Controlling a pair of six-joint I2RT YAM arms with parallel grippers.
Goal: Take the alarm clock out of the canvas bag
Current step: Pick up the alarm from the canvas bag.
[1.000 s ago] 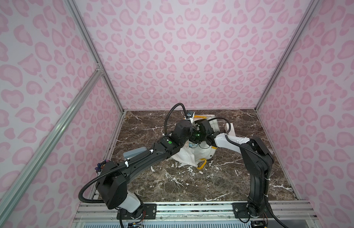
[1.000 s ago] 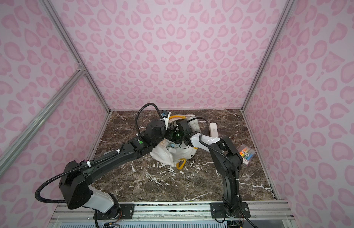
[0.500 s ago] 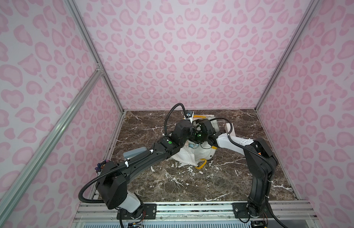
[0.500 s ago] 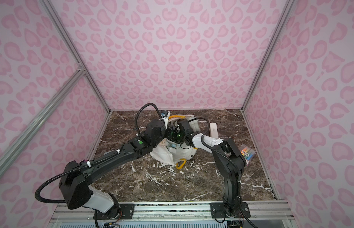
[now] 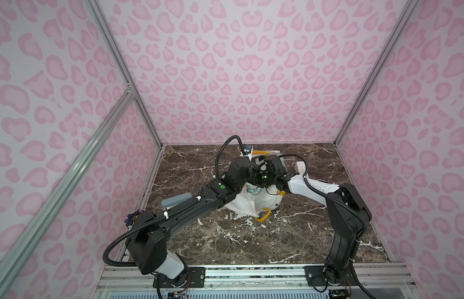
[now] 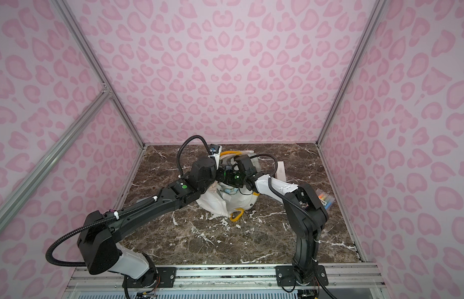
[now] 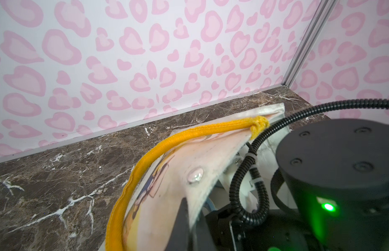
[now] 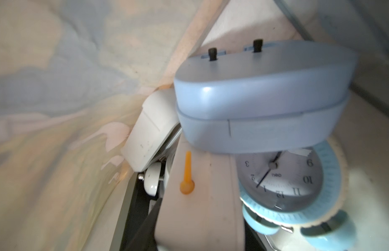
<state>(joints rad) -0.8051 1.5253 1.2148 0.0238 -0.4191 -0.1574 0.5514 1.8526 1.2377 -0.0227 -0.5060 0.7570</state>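
The white canvas bag (image 5: 245,207) with yellow handles slumps mid-table in both top views. My left gripper (image 7: 187,214) is shut on its rim and holds the mouth up, the yellow strap (image 7: 145,160) running beside it. My right gripper (image 8: 198,217) is down inside the bag. One dark finger (image 8: 149,219) presses the side of a cream box with an orange pointer (image 8: 200,195); the other finger shows at its right side. A light-blue round alarm clock (image 8: 280,173) lies beside that box, under a blue-grey case (image 8: 261,97). In a top view the clock (image 6: 229,191) peeks out of the mouth.
A grey-blue case (image 5: 176,200) lies at the table's left edge. A white box (image 6: 280,170) sits at the back right and a pack of coloured sticks (image 6: 324,200) at the right. Inside the bag a white case (image 8: 150,130) leans on the cloth.
The right arm's elbow has swung slightly outward to the right. The left gripper and the bag stay about where they were; the right gripper has moved a little up and to the right.
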